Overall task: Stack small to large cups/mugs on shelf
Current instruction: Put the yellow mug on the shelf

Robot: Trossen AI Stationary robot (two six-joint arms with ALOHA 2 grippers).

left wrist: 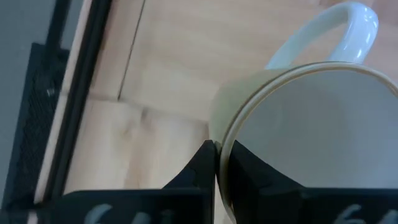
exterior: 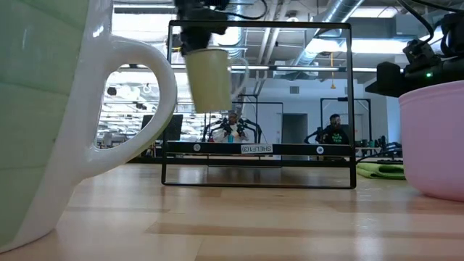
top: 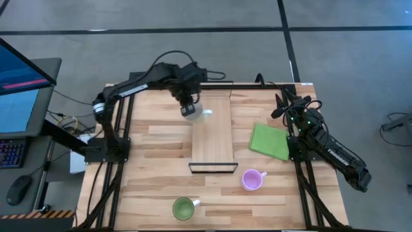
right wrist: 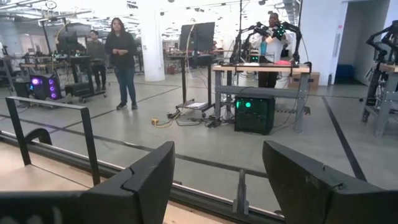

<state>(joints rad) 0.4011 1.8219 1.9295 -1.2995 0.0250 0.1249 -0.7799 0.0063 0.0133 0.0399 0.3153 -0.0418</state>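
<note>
White mug (top: 197, 112) is clamped by its rim in left gripper (top: 187, 107), held clear above far end of shelf (top: 212, 135); right gripper (right wrist: 217, 180) is parked at table's right edge, fingers spread apart; purple mug (top: 252, 179) and green mug (top: 183, 207) are seen on tabletop.

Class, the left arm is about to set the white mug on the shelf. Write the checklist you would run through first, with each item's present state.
1. Left pincer shut on the white mug rim: ok.
2. Mug lifted clear of the shelf: ok, low view shows it hanging.
3. Mug over the shelf's far end: ok.
4. Green mug and purple mug off the shelf: ok.
5. Right pincer open, parked away at the table's right edge: ok.
6. Grip firm enough: cannot tell.
</note>
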